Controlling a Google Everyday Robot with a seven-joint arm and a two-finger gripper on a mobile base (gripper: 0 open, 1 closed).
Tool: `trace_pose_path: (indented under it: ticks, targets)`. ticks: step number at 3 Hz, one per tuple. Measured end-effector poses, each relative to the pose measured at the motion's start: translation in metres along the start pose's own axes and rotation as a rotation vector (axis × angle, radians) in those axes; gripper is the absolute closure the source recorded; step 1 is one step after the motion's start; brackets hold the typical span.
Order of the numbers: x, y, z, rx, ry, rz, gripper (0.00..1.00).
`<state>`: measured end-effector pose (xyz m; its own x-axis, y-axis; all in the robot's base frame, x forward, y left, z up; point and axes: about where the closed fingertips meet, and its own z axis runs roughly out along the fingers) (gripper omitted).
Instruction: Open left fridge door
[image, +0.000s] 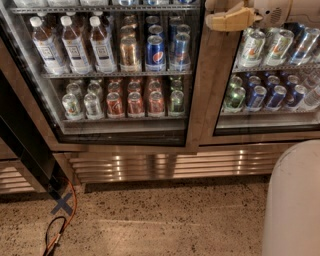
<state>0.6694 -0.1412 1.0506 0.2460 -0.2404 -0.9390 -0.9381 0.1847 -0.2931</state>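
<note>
Pincer high on the frame of the left fridge door
It sits at the right-hand stile's top; clenched or released, I cannot tell

Drinks corner of a shop, canteen or staff pantry; cannot tell which.

Given away by a commercial display cooler: glass-paned left fridge door in a wide brushed-steel frame, matching right door just beside it, wire shelves behind both. Stocked in neat rows, labels outward: bottles and cans on the left, only cans on the right. Ribbed steel grille panel below the doors. Hard speckled terrazzo floor, with an orange cable and a blue tape cross at lower left. Tan gripper at the top, before the frames between the doors.
</note>
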Motion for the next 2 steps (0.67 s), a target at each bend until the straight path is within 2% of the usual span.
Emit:
trace_pose_path:
  ticks: [2]
  targets:
    - [-0.0002,0.0007,0.0054,-0.013,0.007,0.0,0.59]
